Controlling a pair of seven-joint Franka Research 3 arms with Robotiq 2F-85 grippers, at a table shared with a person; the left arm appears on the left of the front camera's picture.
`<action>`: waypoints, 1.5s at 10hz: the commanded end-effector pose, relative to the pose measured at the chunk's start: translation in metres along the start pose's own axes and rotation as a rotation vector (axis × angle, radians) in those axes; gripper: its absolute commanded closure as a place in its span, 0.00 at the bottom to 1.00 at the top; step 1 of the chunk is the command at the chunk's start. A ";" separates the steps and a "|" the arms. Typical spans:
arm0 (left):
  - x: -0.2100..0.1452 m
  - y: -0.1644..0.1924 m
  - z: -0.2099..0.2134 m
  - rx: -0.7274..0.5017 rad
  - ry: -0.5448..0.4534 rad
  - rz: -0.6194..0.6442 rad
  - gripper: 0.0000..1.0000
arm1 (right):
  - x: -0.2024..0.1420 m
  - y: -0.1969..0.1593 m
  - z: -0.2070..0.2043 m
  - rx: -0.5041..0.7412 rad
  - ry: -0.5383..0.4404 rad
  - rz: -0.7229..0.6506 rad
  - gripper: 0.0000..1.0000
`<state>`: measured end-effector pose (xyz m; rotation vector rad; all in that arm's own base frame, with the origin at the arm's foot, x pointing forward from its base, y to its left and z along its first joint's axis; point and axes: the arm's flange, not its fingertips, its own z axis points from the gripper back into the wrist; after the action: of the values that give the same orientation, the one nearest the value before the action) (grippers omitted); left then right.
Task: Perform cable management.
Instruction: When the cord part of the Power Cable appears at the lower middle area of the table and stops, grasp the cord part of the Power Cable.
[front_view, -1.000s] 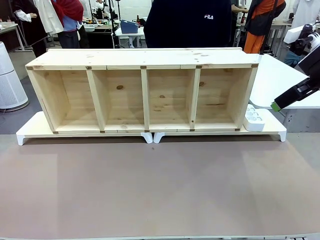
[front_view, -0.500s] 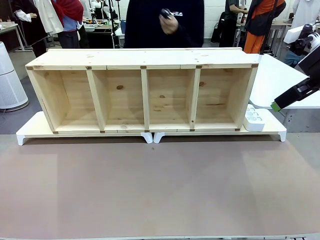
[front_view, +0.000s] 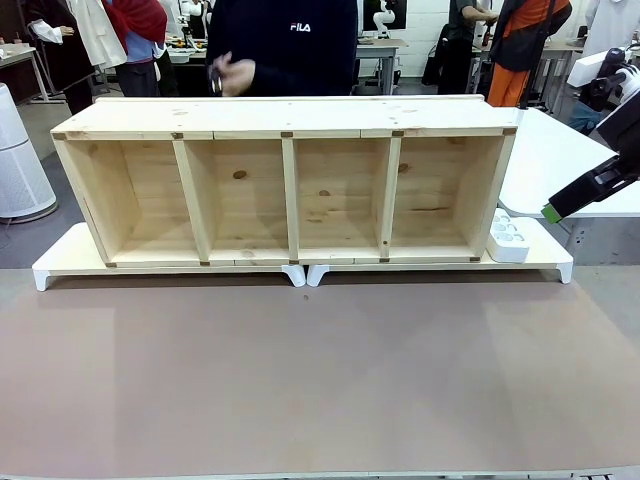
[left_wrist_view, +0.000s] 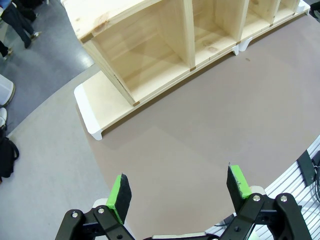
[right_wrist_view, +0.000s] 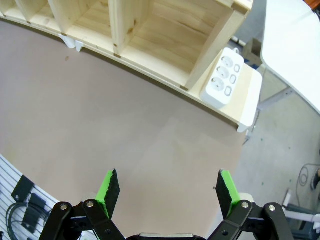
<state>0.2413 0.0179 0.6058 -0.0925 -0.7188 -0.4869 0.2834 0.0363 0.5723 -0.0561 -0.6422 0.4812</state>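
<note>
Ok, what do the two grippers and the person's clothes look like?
The left gripper and right gripper both have black linkage fingers with silver rivets and bright green pads. The person wears a dark long-sleeved top with white chest lettering.

The person's dark sweatshirt (front_view: 290, 55) reads "FILA".

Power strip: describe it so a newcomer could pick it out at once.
Find the long four-bay wooden shelf across the table, standing on a pale riser board. At the shelf's right end, just outside its end wall, the power strip sits on that riser. It is the small white block with round sockets, amid bare wood.
</note>
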 end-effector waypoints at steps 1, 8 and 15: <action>-0.001 0.000 0.002 -0.002 -0.006 0.000 0.00 | 0.000 0.000 0.000 0.000 0.001 0.000 0.00; -0.001 0.000 0.002 -0.002 -0.006 0.000 0.00 | 0.000 0.000 0.000 0.000 0.001 0.000 0.00; -0.001 0.000 0.002 -0.002 -0.006 0.000 0.00 | 0.000 0.000 0.000 0.000 0.001 0.000 0.00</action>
<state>0.2413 0.0179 0.6058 -0.0924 -0.7188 -0.4868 0.2834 0.0363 0.5723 -0.0562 -0.6422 0.4812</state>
